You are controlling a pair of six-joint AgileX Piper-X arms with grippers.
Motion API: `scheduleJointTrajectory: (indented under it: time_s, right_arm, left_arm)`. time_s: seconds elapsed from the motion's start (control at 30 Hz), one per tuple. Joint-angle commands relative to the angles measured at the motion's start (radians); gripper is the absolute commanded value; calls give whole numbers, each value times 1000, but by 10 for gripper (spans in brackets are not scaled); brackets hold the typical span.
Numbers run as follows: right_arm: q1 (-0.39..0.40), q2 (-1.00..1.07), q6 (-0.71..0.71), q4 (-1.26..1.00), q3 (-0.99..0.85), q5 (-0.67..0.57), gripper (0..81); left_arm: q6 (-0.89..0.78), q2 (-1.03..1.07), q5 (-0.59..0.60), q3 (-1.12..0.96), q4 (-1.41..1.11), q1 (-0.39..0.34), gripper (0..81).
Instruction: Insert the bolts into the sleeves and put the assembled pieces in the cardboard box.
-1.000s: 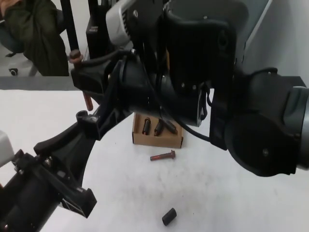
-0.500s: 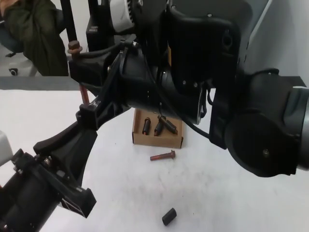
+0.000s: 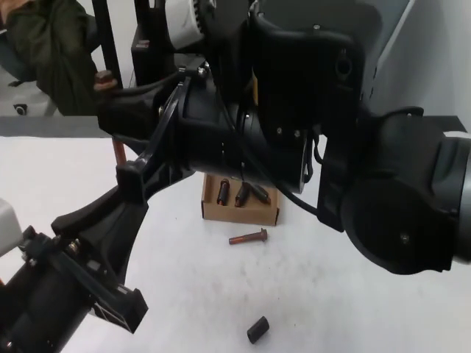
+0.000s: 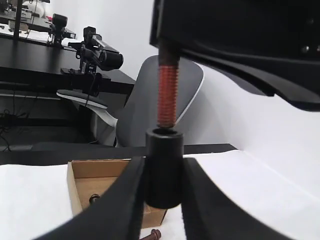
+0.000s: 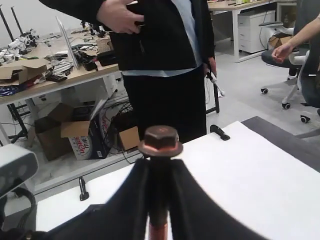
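cardboard box [image 3: 241,213] sits mid-counter in the high view, three dark assembled pieces [image 3: 241,193] lying inside. just in front of it on the white counter [image 3: 368,309] a loose bolt [image 3: 248,237] lies flat. nearer the camera, well apart from it, there's a spare black sleeve [image 3: 257,329]. up at the left, the coppery shaft of the held bolt [image 3: 118,152] peeks out between the black arms.

over to the left wrist view: left pincer [image 4: 163,162] is clamped narrow on the upright sleeve [image 4: 163,175], one finger each side. the bolt's red threaded end hangs straight above, tip right at the sleeve's mouth. whether it's inside, can't tell. the box is behind, top open.

right wrist view now: right pincer [image 5: 159,172] grips the bolt just below its flanged head, shaft upright between the fingers, white counter beyond.
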Motion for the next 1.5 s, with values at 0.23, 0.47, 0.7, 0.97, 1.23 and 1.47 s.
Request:
scheduleJointTrajectory:
  time_s: [0.23, 0.47, 0.7, 0.97, 1.23, 1.47]
  right_arm:
    - [3, -20, 0, 29, 1, -7, 6]
    - [3, -20, -1, 37, 1, -20, 6]
    - [8, -20, -22, 37, 1, -81, 235]
    - [8, -20, -2, 32, 1, -51, 535]
    - [-20, -62, -124, 64, -2, 147, 535]
    - [-90, -138, -213, 210, -2, 209, 535]
  left_arm:
    - [8, -1, -1, -4, -66, -6, 17]
    - [8, -1, -11, -4, -94, -6, 17]
    - [8, -1, -31, -4, -94, -6, 17]
    - [8, -1, -31, -4, -94, -6, 17]
    - [22, 6, -23, -26, -55, -6, 17]
    - [246, 201, 30, -202, 91, -6, 17]
